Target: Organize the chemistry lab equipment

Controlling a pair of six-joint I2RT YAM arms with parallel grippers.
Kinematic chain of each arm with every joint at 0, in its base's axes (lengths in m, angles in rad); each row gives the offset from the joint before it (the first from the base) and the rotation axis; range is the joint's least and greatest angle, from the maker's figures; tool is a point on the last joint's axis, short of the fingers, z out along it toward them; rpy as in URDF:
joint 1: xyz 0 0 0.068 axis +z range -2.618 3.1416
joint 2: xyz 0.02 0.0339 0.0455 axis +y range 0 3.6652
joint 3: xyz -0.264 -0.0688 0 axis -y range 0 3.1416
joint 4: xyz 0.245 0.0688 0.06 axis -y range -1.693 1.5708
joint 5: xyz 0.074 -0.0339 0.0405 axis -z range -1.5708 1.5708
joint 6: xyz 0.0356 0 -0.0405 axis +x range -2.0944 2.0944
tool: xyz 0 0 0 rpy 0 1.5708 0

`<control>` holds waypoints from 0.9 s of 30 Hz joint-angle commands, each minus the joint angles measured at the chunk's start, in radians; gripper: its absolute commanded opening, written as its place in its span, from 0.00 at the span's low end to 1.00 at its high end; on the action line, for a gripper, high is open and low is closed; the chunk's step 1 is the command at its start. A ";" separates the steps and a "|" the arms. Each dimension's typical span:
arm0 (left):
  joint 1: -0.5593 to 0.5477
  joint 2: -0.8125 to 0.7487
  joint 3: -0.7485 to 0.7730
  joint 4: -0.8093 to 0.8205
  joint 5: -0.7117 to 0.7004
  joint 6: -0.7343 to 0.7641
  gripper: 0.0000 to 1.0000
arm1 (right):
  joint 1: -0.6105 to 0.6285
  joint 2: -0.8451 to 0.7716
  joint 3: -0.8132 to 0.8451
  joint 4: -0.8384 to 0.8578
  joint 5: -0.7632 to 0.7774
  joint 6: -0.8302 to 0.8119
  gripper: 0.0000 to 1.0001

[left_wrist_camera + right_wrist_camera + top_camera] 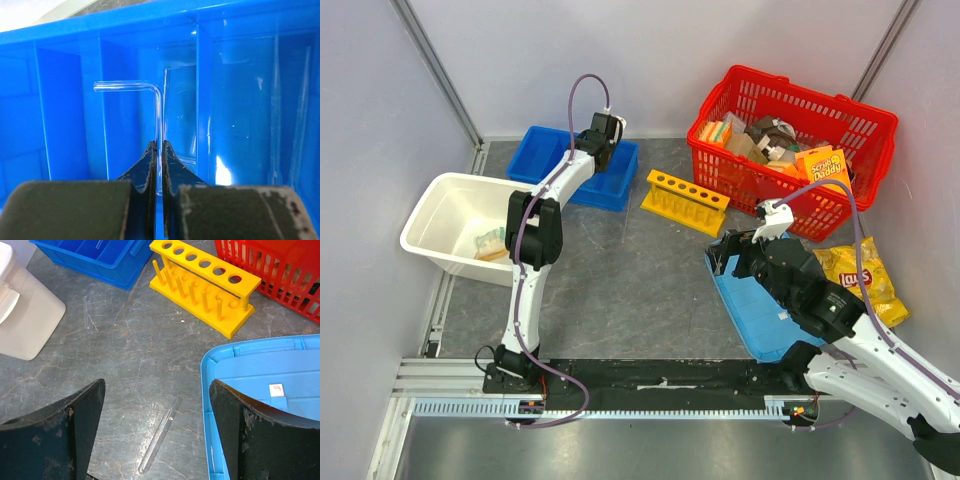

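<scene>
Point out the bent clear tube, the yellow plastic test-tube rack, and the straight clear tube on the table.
Bent clear tube [158,120]: left wrist view, upright stem.
Yellow plastic test-tube rack [212,267]: right wrist view, top plate.
Straight clear tube [160,435]: right wrist view, mid-length.

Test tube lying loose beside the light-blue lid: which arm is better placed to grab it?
Right. The right gripper hangs open over the test tube; the left gripper is shut on a bent tube at the blue bin.

White-and-black jointed arms [535,215] with looping purple cables [586,77], scuffed dark tool fingers [75,430]
</scene>
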 commanded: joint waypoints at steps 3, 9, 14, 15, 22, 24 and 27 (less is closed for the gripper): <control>0.010 0.058 0.060 0.051 0.022 0.050 0.02 | 0.002 0.034 0.036 0.067 0.009 -0.003 0.92; 0.010 0.089 0.086 0.053 0.014 0.064 0.06 | 0.002 0.053 0.025 0.082 0.012 0.007 0.92; 0.010 0.075 0.086 0.038 0.025 0.053 0.21 | 0.002 0.058 0.010 0.085 0.012 0.015 0.92; 0.010 0.072 0.086 0.035 0.027 0.052 0.23 | 0.002 0.053 0.002 0.085 0.012 0.020 0.92; 0.007 0.025 0.086 0.004 0.031 0.009 0.28 | 0.002 0.009 -0.048 0.090 0.022 0.040 0.92; 0.004 -0.018 0.085 -0.013 0.056 -0.017 0.29 | 0.002 0.007 -0.056 0.089 0.017 0.046 0.92; 0.004 -0.086 0.073 -0.041 0.114 -0.073 0.29 | 0.002 0.024 -0.051 0.066 0.000 0.059 0.91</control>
